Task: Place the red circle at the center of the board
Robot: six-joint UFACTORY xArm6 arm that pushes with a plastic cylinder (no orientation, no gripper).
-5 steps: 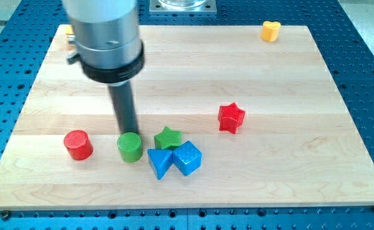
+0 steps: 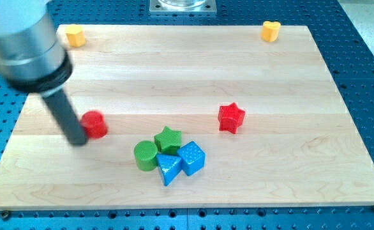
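Note:
The red circle is a short red cylinder on the wooden board, left of the middle. My tip rests on the board just to the left of the red circle, touching or nearly touching its lower left side. The rod rises up and to the left into the large grey arm body at the view's top left.
A green circle, green star, blue triangle and blue cube cluster below the middle. A red star lies right of the middle. Yellow blocks sit at the top left and top right.
My tip has moved left from above the green circle to the red circle's left. The red circle has moved up and right. The green circle and blue blocks shifted slightly right and down.

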